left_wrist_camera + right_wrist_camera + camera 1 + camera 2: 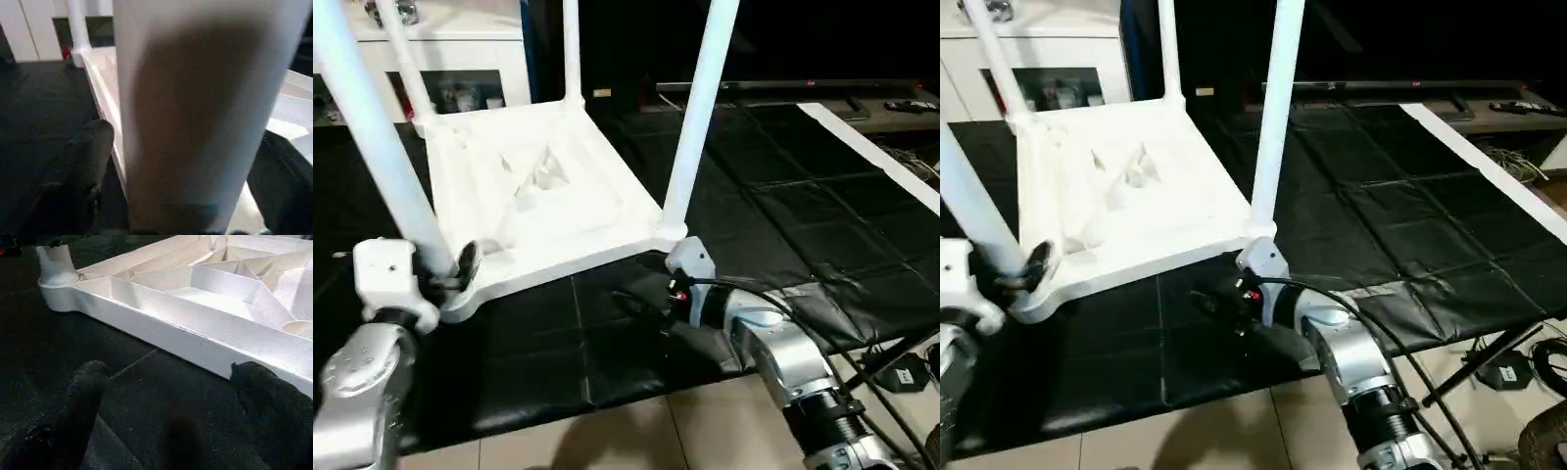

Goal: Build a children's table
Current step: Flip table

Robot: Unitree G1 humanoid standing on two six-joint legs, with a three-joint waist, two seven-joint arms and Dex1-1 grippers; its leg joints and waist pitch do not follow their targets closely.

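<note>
The white table top [548, 196] lies upside down on a black mat, ribbed underside up. Four white tube legs stand in its corner sockets: near-left leg [372, 127], near-right leg [700, 108] and two far legs [572, 49]. My left gripper [445, 266] is at the base of the near-left leg [195, 107], with a black finger [88, 161] pressed on each side, shut on it. My right gripper [168, 372] is low over the mat just in front of the top's near edge [195, 340], beside the near-right corner. It is open, with nothing between its fingers [83, 401].
The black mat [783, 215] covers a low platform with a white strip [871, 147] along its right side. A white glass-door cabinet [450, 59] stands behind the table top. Tile floor [636, 431] and cables [901, 372] lie in front and to the right.
</note>
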